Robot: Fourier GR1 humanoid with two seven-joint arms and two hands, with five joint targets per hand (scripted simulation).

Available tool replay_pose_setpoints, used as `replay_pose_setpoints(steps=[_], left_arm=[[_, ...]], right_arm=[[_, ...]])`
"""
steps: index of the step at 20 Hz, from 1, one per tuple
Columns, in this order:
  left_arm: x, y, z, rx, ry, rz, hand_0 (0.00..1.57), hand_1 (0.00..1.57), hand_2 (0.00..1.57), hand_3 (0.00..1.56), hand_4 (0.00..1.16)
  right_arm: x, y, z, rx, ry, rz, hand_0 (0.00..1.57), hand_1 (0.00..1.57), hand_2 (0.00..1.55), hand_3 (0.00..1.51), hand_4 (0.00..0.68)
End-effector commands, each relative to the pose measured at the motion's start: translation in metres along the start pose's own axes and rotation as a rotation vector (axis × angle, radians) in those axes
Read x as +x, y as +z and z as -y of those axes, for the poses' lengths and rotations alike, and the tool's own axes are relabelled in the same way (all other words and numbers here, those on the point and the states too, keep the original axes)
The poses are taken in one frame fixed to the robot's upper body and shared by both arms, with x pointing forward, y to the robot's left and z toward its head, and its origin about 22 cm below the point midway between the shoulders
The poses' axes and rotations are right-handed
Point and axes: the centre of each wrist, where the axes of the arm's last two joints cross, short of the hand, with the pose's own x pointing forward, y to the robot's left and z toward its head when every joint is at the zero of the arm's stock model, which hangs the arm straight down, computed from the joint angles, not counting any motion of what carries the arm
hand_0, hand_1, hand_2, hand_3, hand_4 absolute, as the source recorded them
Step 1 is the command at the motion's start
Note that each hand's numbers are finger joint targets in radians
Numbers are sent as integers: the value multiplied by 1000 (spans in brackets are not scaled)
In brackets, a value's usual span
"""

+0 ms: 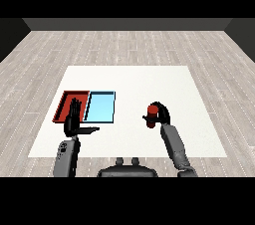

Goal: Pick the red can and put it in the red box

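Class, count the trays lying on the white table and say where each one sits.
2. The red tray lies at the table's left, partly behind the left hand; the light blue tray touches its right side.

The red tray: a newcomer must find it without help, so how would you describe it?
Start at the white table and look to its left part, where two shallow trays lie side by side. The red tray is the outer, leftmost one, partly behind the raised left hand; its neighbour, the light blue tray, sits nearer the table's middle.
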Motion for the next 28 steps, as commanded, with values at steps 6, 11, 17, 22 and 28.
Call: replay_pose_setpoints(steps=[6,11,17,22,28], left_arm=[[-7,1,7,-51,35,-29,0,0,0,0,0],[0,7,32,-84,-9,-54,0,0,0,0,0],[9,-13,74,-152,63,-89,0,0,0,0,0],[-2,-20,90,-200,69,-102,0,0,0,0,0],[27,-5,135,-239,140,-105,0,0,0,0,0]], right_arm=[[26,-13,9,-19,-4,109,1445,1445,1444,1410,653],[47,8,-22,12,-9,154,1448,1448,1440,1410,649],[63,-2,-12,17,-11,174,1432,1432,1444,1419,653],[68,-7,-52,25,-33,198,1429,1429,1443,1421,649],[74,-15,-87,55,-42,209,1435,1435,1446,1426,658]])
